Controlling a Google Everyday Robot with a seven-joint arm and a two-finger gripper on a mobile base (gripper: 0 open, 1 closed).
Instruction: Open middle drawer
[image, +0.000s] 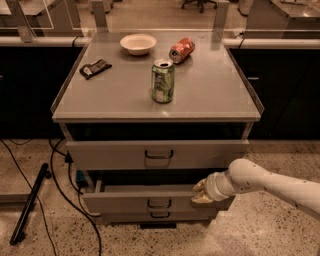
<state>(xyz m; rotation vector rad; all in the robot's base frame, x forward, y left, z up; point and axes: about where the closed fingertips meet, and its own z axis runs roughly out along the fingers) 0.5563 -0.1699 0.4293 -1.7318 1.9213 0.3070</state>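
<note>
The middle drawer (120, 202) is a wide, shallow grey front with a small dark bar handle (159, 203). It stands pulled out from the cabinet, with a dark gap open behind its front. My gripper (200, 192) is at the top edge of this drawer's front, right of the handle, touching it. My white arm (265, 182) reaches in from the lower right.
The taller top drawer (115, 155) is above and the slim bottom drawer (125, 216) below. On the cabinet top stand a green can (162, 81), a tipped red can (181, 49), a white bowl (138, 43) and a dark packet (95, 68). Cables (60, 175) and a black pole (30, 202) lie on the floor at the left.
</note>
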